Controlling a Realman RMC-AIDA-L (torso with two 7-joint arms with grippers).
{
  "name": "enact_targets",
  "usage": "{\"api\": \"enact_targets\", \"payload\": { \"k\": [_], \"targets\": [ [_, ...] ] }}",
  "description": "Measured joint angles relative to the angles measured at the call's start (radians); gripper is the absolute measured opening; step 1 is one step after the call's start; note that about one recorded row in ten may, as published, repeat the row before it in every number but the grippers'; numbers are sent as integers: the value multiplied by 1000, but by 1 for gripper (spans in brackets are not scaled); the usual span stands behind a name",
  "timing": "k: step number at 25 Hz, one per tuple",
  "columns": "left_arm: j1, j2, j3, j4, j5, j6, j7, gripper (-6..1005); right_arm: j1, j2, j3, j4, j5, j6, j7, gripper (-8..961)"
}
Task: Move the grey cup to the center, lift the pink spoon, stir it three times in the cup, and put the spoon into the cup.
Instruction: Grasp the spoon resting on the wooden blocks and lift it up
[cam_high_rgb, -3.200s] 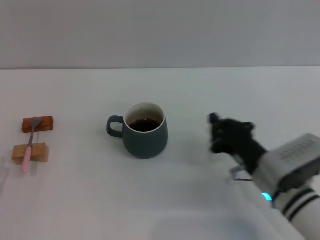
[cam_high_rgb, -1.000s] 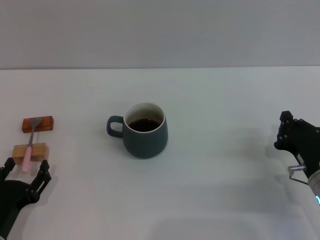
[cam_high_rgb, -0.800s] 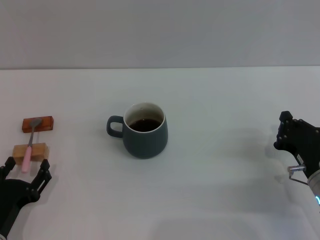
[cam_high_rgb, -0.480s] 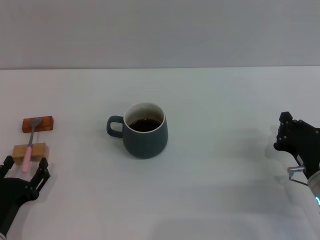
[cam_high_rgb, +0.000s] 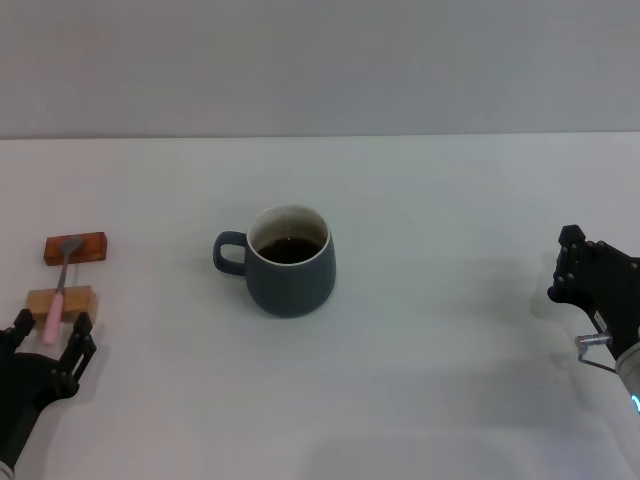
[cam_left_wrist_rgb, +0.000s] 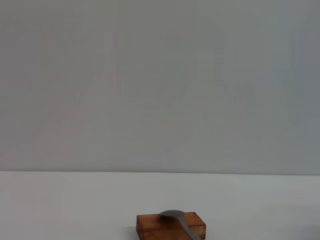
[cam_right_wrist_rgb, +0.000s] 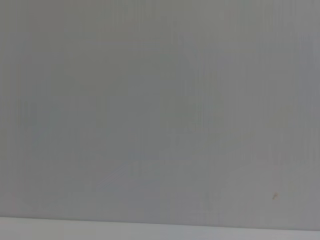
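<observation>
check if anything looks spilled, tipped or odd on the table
Nothing stands out. The grey cup stands upright with no spill around it, and the pink spoon lies bridged across the two wooden blocks.

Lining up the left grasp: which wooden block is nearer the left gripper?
The light tan block, under the pink spoon handle, just beyond the left gripper; the reddish-brown block lies farther back.
</observation>
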Motion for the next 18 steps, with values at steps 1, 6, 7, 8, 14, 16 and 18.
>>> {"api": "enact_targets", "payload": {
  "k": [1,6,7,8,14,16,18],
  "targets": [
    [0,0,0,0,0,0,0,780,0,0,0,0,0,0,0,0],
    [-3,0,0,-1,0,-5,0,715,0,0,0,0,-1,0,0,0],
    [-3,0,-1,-2,0,-6,0,703,-1,0,0,0,-1,0,0,0],
    [-3,0,-1,-2,0,-6,0,690,-1,0,0,0,-1,0,0,0],
    [-3,1,-4,-5,-3,-13,0,680,-3,0,0,-1,-1,0,0,0],
    [-3,1,-4,-6,-3,-15,0,663,-3,0,0,-1,-1,0,0,0],
    [-3,1,-4,-6,-3,-15,0,628,-4,0,0,-2,-1,0,0,0]
  ]
}}
